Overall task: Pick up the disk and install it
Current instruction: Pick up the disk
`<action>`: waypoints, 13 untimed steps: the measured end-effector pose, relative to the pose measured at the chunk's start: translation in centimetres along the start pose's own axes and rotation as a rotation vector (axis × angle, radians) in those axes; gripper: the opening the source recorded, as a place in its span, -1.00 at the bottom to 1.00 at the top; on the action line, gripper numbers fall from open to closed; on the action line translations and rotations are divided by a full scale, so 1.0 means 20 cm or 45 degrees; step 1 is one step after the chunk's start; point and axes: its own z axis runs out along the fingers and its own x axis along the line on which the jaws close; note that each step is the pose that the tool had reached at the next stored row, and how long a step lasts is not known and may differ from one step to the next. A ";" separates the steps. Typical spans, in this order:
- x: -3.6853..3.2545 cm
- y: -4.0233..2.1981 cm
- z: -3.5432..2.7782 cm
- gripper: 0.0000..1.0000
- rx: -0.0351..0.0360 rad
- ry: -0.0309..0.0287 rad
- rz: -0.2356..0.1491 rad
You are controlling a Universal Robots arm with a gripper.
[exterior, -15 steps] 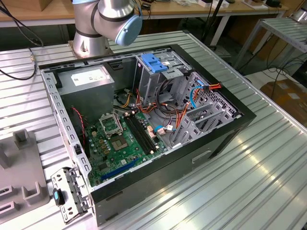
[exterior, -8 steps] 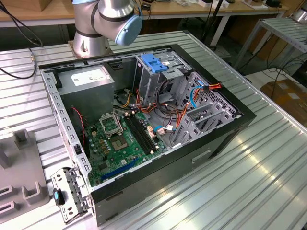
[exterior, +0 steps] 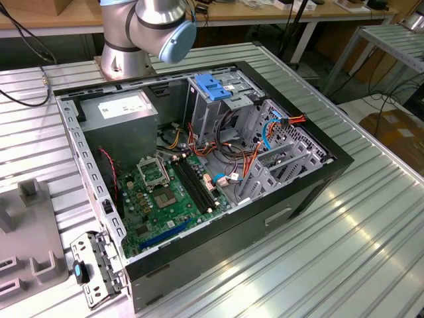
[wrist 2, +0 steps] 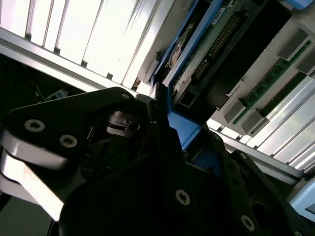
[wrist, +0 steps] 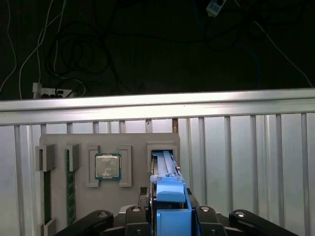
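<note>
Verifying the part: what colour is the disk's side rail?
Blue; the disk's rail shows best in the first wrist view.

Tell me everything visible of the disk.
The disk stands on edge in a slot of the grey fixture tray, beside a processor chip. Blue plastic rails run along its sides; the second wrist view shows its green circuit board and a pin connector. The gripper sits over its near blue end; it is clamped.
</note>
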 end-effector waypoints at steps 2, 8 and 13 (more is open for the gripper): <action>0.000 0.000 -0.015 -0.25 0.0002 -0.0002 0.000; 0.000 0.000 -0.071 -0.25 0.0000 0.0000 0.000; 0.001 0.000 -0.141 -0.25 0.0000 0.0000 0.000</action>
